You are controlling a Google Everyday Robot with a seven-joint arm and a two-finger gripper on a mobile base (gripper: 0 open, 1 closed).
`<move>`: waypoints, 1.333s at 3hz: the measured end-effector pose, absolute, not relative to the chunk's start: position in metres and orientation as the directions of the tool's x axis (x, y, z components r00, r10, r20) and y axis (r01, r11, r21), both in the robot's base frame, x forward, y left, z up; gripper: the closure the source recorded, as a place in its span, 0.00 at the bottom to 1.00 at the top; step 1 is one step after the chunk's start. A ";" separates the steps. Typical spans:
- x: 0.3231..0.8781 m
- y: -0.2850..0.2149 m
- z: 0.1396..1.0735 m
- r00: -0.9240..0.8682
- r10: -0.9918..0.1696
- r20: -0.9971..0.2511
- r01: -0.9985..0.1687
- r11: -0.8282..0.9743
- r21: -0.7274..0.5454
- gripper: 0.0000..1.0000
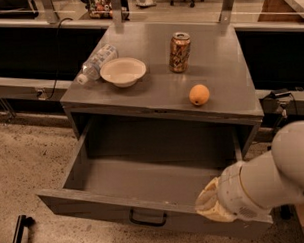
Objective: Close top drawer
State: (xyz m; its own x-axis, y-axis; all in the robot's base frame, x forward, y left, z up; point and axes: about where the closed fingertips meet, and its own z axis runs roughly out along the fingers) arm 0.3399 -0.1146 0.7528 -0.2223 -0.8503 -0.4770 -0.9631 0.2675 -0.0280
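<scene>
one each: bowl, can, orange, bottle, drawer, hand at its front

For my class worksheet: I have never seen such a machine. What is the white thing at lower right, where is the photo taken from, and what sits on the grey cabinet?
The white shape is a robot's arm. Its cream-coloured tip is the gripper, its hand, at the front edge of the top drawer, which is pulled wide open. I see nothing held in it. The one camera looks down on the cabinet from the front. On the cabinet top are a lying water bottle, a white bowl, a drinks can and an orange.
</scene>
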 end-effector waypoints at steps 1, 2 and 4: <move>0.326 -0.111 0.705 -0.255 -0.825 -0.505 -0.948 0.317 -0.039 1.00; 0.320 -0.113 0.677 -0.271 -0.806 -0.526 -0.938 0.344 -0.045 1.00; 0.324 -0.114 0.647 -0.309 -0.788 -0.533 -0.917 0.395 -0.052 1.00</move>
State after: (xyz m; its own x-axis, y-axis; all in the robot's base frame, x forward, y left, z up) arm 0.3239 -0.1144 0.6472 -0.3093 -0.7878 -0.5326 -0.9171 0.3952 -0.0519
